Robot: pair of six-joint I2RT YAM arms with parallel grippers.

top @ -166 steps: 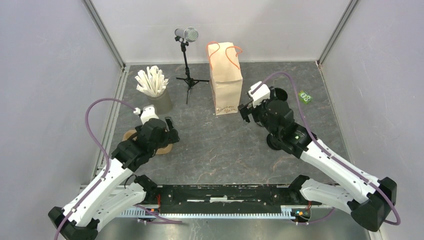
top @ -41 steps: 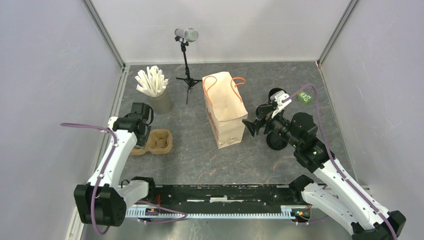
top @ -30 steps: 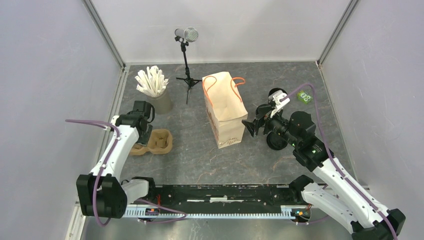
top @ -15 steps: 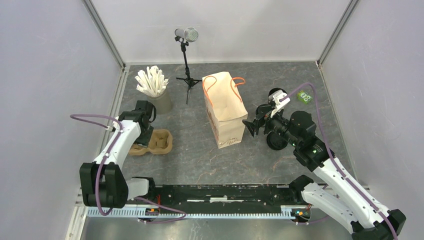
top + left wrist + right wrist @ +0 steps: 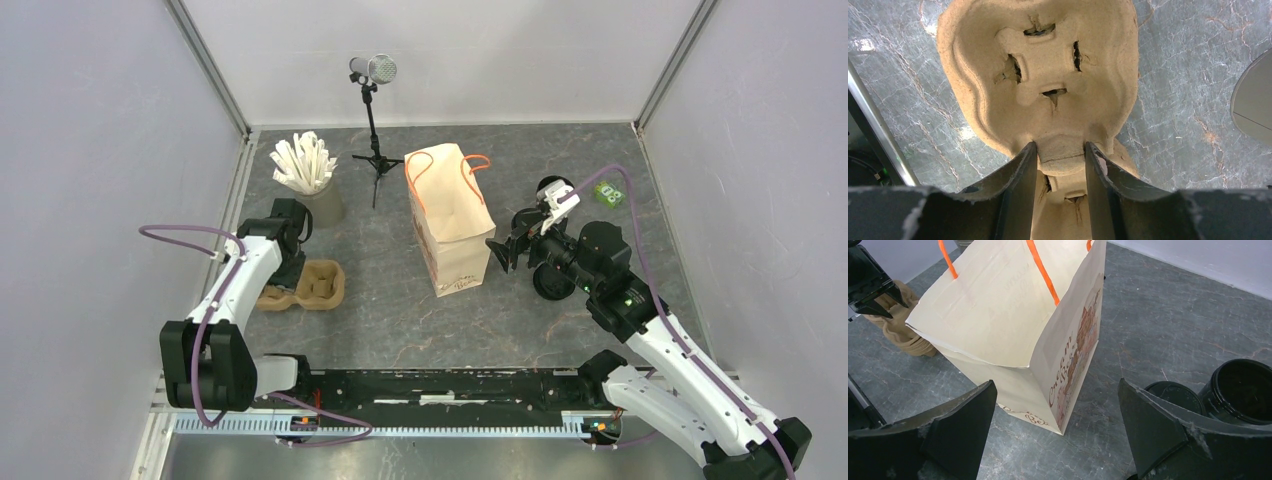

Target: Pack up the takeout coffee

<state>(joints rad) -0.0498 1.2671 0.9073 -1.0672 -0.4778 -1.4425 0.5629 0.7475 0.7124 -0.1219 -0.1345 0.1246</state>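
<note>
The white-and-black left arm (image 5: 232, 290) reaches forward along the left side, its wrist bent down. The left gripper (image 5: 1059, 147) points steeply down, its black fingers (image 5: 1020, 180) pinched on the middle rib of a moulded brown pulp cup carrier (image 5: 1048, 65). The white-and-black right arm (image 5: 660, 340) stretches forward and inward. The right gripper (image 5: 1056, 385) points left, jaws spread wide, holding nothing.

The grey surface (image 5: 400, 310) carries a paper bag (image 5: 448, 215). Left of it are a pulp carrier (image 5: 318, 283) and a stick cup (image 5: 318, 200), behind it a microphone stand (image 5: 378, 160), and right of it the black cup (image 5: 1245, 400) and lid (image 5: 1168, 394).
</note>
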